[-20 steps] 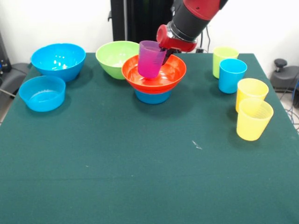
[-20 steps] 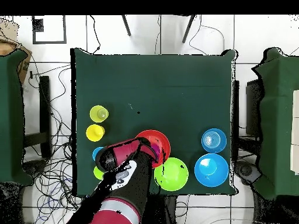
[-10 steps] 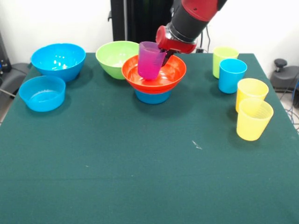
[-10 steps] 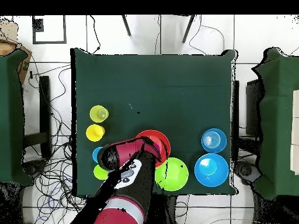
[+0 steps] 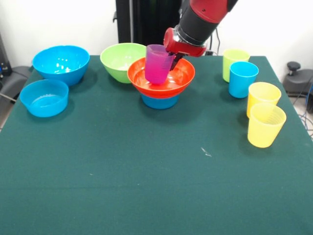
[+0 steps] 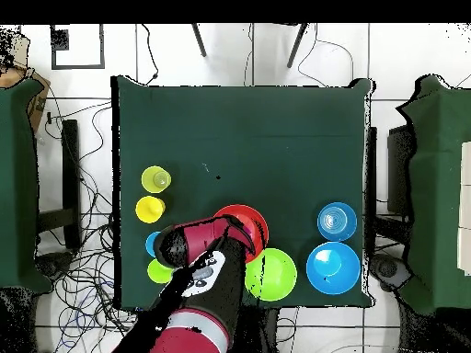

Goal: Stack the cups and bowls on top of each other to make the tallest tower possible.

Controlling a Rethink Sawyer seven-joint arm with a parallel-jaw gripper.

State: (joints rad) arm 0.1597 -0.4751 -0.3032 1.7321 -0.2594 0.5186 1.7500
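A green cloth surface (image 5: 146, 186) holds plastic cups and bowls, with a red and black robot arm (image 5: 203, 19) reaching down from the top of the front view. The claw (image 5: 174, 58) sits at the rim of a translucent purple cup (image 5: 157, 62), one dark finger showing just beside the cup's right wall; the claw is clamped on the cup. The purple cup stands upright inside a wide orange bowl (image 5: 171, 83), which rests on a small blue bowl (image 5: 159, 102), the three making a short tower near the back middle of the surface. A lime green bowl (image 5: 120, 59) sits just behind and to the left, touching or nearly touching the orange bowl. Further left are a large blue bowl (image 5: 61, 63) and, nearer the camera, a smaller blue bowl (image 5: 44, 97). On the right, a lime green cup (image 5: 234, 62) stands at the back with a blue cup (image 5: 243, 79) just in front of it. Two yellow cups (image 5: 263, 98) (image 5: 266, 125) follow, close together, toward the camera. In the overhead view the arm covers most of the orange bowl (image 6: 246, 221)
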